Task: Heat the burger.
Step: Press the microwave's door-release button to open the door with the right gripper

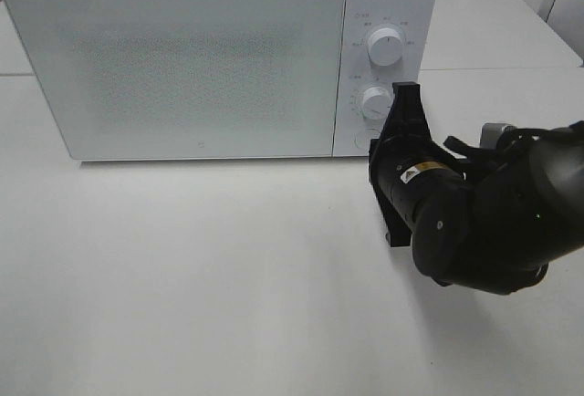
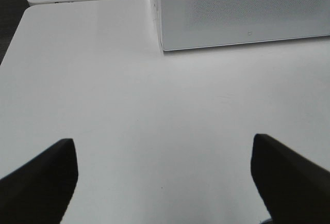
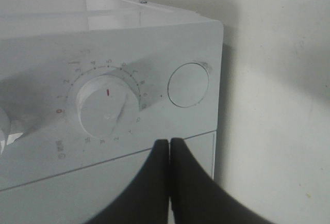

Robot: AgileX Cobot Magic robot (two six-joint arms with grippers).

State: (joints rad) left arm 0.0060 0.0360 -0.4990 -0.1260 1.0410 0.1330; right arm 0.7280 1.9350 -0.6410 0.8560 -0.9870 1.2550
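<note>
**Fingers [image 3: 149, 188] shut on the right, spread on the left**

We see the black right gripper [image 3: 169, 142] with its two fingers pressed together and nothing between them. Its tips sit close in front of the control panel of the white box-shaped microwave oven [image 1: 182, 58], near the lower round white dial [image 3: 107, 108] and the flat round button [image 3: 188, 84]. The black left gripper [image 2: 165, 182] hangs wide open over the white table [image 2: 129, 105], gripping nothing. The oven stands at the table's far edge with its door closed. We cannot tell where the burger is.

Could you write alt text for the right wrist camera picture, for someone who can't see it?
The right gripper, black and shut, faces a white microwave at close range, its tips near a numbered dial and a round button.
</note>
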